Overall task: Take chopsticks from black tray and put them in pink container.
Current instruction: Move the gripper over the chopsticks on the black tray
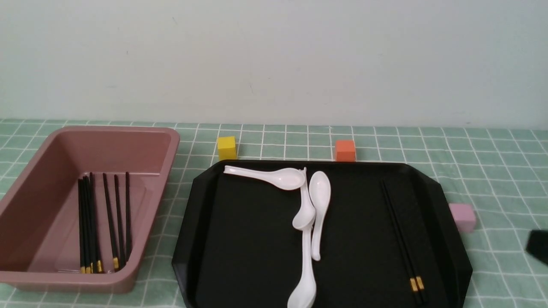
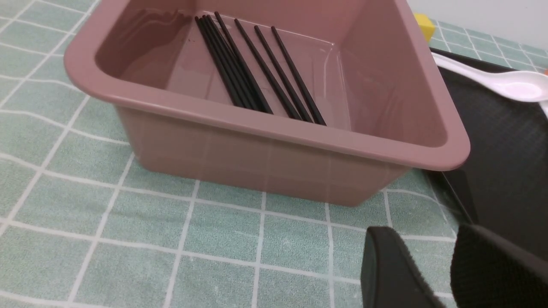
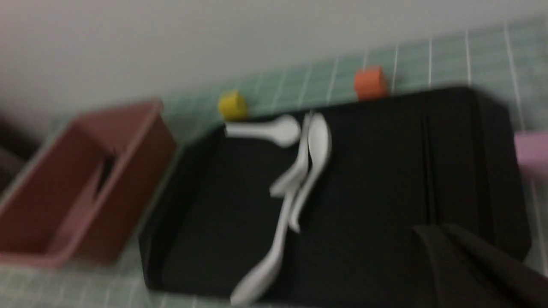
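Two chopsticks (image 1: 400, 233) lie side by side along the right part of the black tray (image 1: 239, 239), their gold bands toward me. Several more chopsticks (image 1: 92, 222) lie in the pink container (image 1: 171, 149) on the left, also seen in the left wrist view (image 2: 257, 72). My left gripper (image 2: 432, 256) is open and empty, low over the cloth by the container's near corner (image 2: 274, 124). My right gripper (image 3: 449, 239) looks shut and empty in a blurred view. It is out beyond the tray's near right corner (image 3: 222, 205), and a dark bit of it (image 1: 539, 247) shows at the front view's right edge.
Four white spoons (image 1: 310, 205) lie tangled in the tray's middle. A yellow cube (image 1: 226, 147) and an orange cube (image 1: 345, 150) stand just behind the tray. A pale pink cube (image 1: 462, 217) sits against its right edge. A wall closes the back of the checked green cloth.
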{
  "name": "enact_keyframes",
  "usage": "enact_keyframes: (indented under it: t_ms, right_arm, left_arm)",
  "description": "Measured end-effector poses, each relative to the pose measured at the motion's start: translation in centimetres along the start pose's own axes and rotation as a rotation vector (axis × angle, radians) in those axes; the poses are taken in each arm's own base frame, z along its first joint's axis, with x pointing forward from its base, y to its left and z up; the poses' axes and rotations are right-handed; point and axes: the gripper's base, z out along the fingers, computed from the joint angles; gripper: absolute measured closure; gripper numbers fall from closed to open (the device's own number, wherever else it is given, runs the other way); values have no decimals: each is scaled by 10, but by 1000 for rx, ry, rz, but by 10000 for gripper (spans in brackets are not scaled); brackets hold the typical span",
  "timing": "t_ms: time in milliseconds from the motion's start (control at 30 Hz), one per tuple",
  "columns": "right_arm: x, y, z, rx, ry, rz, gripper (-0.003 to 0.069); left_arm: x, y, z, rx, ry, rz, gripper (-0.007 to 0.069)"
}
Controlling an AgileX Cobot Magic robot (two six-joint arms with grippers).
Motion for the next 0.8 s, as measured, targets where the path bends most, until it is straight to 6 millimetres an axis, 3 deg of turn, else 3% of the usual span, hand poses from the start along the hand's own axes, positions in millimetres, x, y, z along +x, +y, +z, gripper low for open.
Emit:
enact_keyframes:
  t_ms: [67,233,333,433,533,800]
  right_arm:
    - [-7,-9,37,38,224,30,664]
    - [-9,-25,107,70,523,33,620]
    - [-8,-25,154,61,678,-7,524]
    - [-8,-22,186,70,751,-51,431]
    - [-11,-20,211,122,790,-81,360]
    - [-16,-20,240,329,795,-175,333]
  left_arm:
    - [0,0,0,0,0,0,386]
    - [0,0,0,0,0,0,386]
    - [0,0,0,0,0,0,386]
    - [0,0,0,0,0,0,386]
    - [0,0,0,0,0,0,386]
    - [0,0,0,0,0,0,386]
